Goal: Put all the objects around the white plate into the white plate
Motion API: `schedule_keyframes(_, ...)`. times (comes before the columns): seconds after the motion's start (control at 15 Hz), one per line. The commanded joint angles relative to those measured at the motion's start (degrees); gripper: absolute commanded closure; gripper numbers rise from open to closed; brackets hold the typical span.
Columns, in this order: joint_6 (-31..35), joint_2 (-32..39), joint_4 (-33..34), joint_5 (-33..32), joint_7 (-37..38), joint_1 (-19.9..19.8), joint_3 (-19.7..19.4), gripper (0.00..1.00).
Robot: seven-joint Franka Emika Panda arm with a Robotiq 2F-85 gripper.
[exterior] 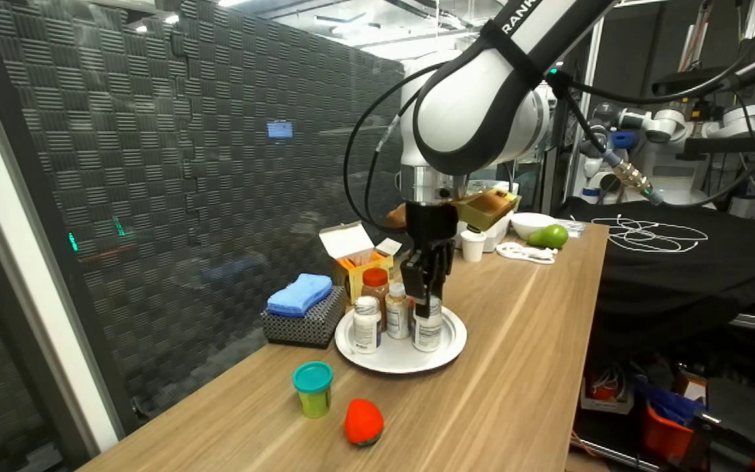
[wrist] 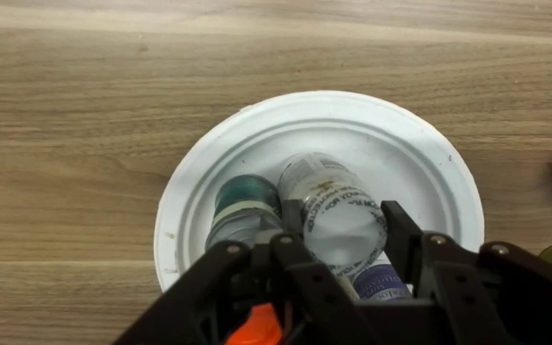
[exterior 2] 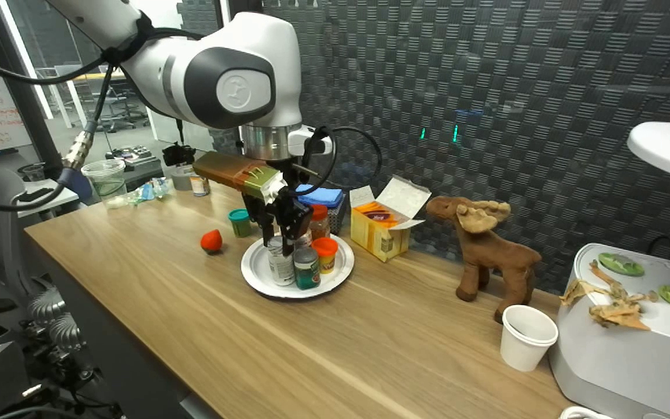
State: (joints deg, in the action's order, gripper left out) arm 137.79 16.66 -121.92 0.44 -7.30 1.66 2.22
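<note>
White bottle (wrist: pixel 331 201) is pinched at its top by the claw (wrist: pixel 343 213), jaws closed in to that width, one finger on either side; the hold from above probably lets it settle just beside the teal jar (exterior 2: pixel 306 270) without knocking it; green tub (exterior: pixel 313 388) and red ball (exterior: pixel 364 421) are on the table (exterior: pixel 522 367) outside the rim of the white plate (wrist: pixel 314 105), the tub nearer the edge along the dark wall (exterior: pixel 220 164), likely due later; the bottle seems to stand on the plate, inside the rim, directly below the claw's body, its top between the fingertips.
</note>
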Motion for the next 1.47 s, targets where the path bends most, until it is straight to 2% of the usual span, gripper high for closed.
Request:
schedule_keyframes(0.0,0.91,-0.25,0.51,-0.22,-0.04,-0.76,-0.18,0.80)
schedule_keyframes(0.07,0.42,-0.79,0.33,0.28,-0.49,-1.11,-0.06,0.38)
schedule_keyframes(0.4,0.59,-5.29,-1.88,1.47,-0.79,-2.11,0.13,0.01)
schedule_keyframes(0.8,-2.32,-13.87,-4.42,4.99,0.54,-1.36,0.55,0.00)
schedule_keyframes(1.07,-8.51,-20.99,-5.52,4.53,-0.50,-0.16,1.14,0.00)
schedule_keyframes(1.13,-6.31,-15.83,-3.25,3.57,0.13,-0.38,0.57,0.00)
schedule_keyframes(1.4,-7.02,-16.26,-3.51,3.56,0.14,-0.18,0.50,0.00)
